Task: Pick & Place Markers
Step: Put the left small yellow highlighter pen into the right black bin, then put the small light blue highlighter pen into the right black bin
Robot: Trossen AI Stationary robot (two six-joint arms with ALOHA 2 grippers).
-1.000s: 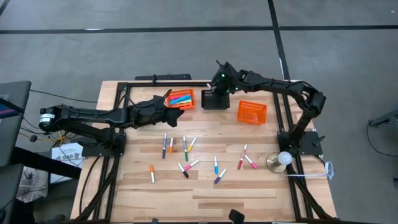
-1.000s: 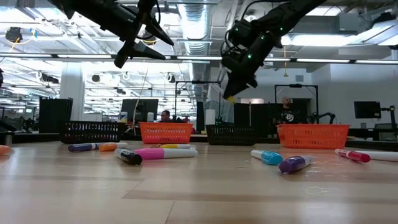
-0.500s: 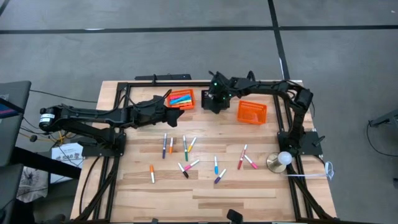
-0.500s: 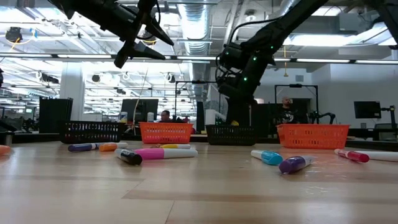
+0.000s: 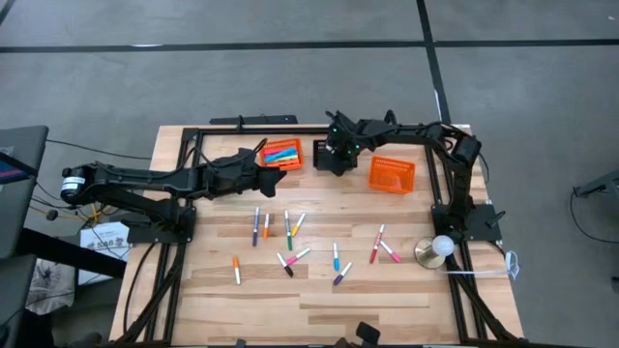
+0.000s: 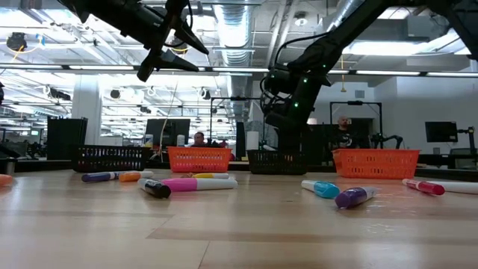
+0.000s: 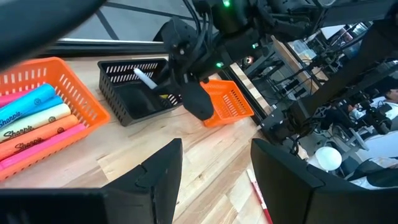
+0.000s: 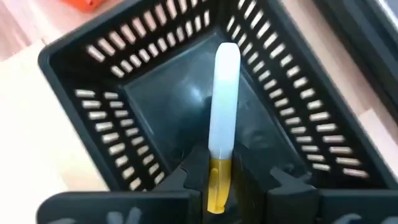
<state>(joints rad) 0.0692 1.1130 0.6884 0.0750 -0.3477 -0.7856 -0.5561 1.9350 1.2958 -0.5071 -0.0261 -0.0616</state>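
My right gripper (image 5: 334, 153) reaches down into the black mesh basket (image 8: 106, 106) at the table's far middle, shut on a marker (image 8: 224, 106) with a white body and a yellow end. My left gripper (image 5: 280, 170) hovers open above the table, just near of the orange basket (image 5: 281, 153) that holds several markers, with nothing between its fingers (image 7: 165, 165). Several more markers (image 5: 288, 228) lie loose on the wooden table's middle; in the low view they lie flat on their sides (image 6: 198, 183). My right gripper pinches the marker's yellow end (image 8: 217, 182) between its two fingers. The fingers come from above, slanting steeply down, and the marker lies across them. Its white end (image 8: 227, 59) sticks out up and away from the fingers; whether the marker touches the basket's floor I cannot tell.
A second orange basket (image 5: 392, 173) stands right of the black one, apparently empty. A round white lamp-like thing (image 5: 440, 247) sits at the table's right edge. Black frame rails (image 5: 251, 130) run along the far and side edges. Bare wood lies along the near edge.
My right gripper has come down from above the black basket into it, carrying the marker, and has tipped to point more steeply down.
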